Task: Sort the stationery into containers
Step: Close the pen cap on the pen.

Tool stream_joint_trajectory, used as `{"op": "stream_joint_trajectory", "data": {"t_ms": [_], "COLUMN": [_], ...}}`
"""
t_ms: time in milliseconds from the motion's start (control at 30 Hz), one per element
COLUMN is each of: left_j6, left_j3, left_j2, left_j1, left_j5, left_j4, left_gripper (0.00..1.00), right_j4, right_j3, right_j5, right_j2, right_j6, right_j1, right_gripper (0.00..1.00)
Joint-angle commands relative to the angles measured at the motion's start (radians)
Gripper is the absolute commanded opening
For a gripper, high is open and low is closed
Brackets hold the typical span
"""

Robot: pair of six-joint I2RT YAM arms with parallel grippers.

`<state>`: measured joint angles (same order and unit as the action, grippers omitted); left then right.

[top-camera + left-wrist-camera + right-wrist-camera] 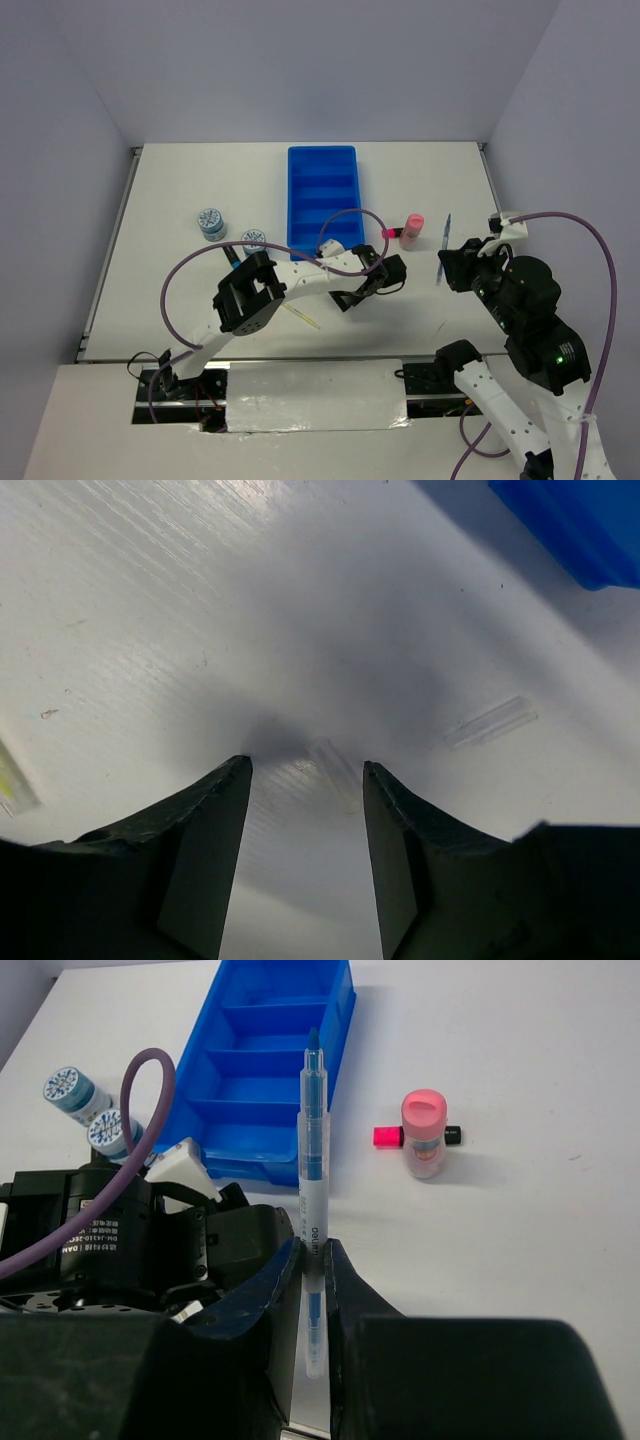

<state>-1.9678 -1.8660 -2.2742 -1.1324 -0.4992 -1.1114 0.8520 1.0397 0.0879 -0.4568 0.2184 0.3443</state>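
My left gripper [350, 298] is low over the table in front of the blue tray [322, 200]. It is open, and a thin clear stick [335, 765] lies on the table between its fingertips [306, 764], nearer the right finger. A second clear stick [490, 722] lies to the right. My right gripper [314, 1247] is shut on a blue pen [313, 1160], held above the table on the right [443, 250]. A pink cylinder [411, 228] stands beside a pink-ended marker [392, 233]. Two round patterned tubs [211, 221] [254, 238] sit left of the tray.
A yellowish stick [300, 315] lies near the front edge, by the left arm. A short marker with a blue end [232, 256] lies next to the nearer tub. The tray's compartments [270, 1050] look empty. The left arm's purple cable [340, 240] loops over the tray's near end.
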Motion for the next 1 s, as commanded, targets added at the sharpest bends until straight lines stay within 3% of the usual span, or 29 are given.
{"op": "stream_joint_trajectory", "data": {"t_ms": [0,67,200,367,533,567,667,767,833,867,900,967], "left_j6": [0.01,0.024,0.046,0.064,0.128,0.138,0.188,0.272,0.432,0.508,0.646,0.76], "left_j3": [0.001,0.011,0.016,0.024,0.074,0.118,0.242,0.362,0.448,0.474,0.502,0.573], "left_j2": [-0.024,-0.025,-0.041,-0.048,-0.027,-0.015,0.07,0.25,0.341,0.391,0.489,0.642], "left_j1": [0.003,0.002,0.002,0.002,0.002,0.002,0.0,-0.004,-0.003,0.0,0.002,0.005], "left_j5": [0.034,0.048,0.076,0.085,0.096,0.1,0.097,0.033,-0.024,-0.036,-0.048,-0.097], "left_j4": [-0.025,-0.012,0.019,0.036,0.093,0.137,0.252,0.371,0.467,0.599,0.651,0.758], "left_gripper": [0.61,0.61,0.47,0.41,0.13,0.02,0.0,0.0,0.0,0.0,0.0,0.0], "right_j4": [-0.045,-0.048,-0.05,-0.041,-0.041,-0.044,-0.047,-0.063,-0.076,-0.1,-0.116,-0.187], "right_j3": [0.014,0.013,0.013,0.022,0.019,0.014,0.01,0.008,0.002,-0.006,-0.016,-0.07], "right_j5": [-0.016,-0.017,-0.02,-0.017,-0.025,-0.034,-0.063,-0.117,-0.151,-0.172,-0.227,-0.334], "right_j2": [0.01,0.01,0.017,0.024,0.029,0.03,0.033,0.049,0.064,0.07,0.076,0.099], "right_j6": [-0.008,-0.008,-0.007,-0.016,-0.016,-0.014,-0.008,0.004,0.018,0.025,0.041,0.083], "right_j1": [0.002,0.002,0.004,0.004,0.004,0.004,0.004,0.002,0.004,0.004,0.004,0.004], "right_gripper": [0.0,0.0,0.0,0.0,0.0,0.0,0.0,0.0,0.0,0.0,0.0,0.0]}}
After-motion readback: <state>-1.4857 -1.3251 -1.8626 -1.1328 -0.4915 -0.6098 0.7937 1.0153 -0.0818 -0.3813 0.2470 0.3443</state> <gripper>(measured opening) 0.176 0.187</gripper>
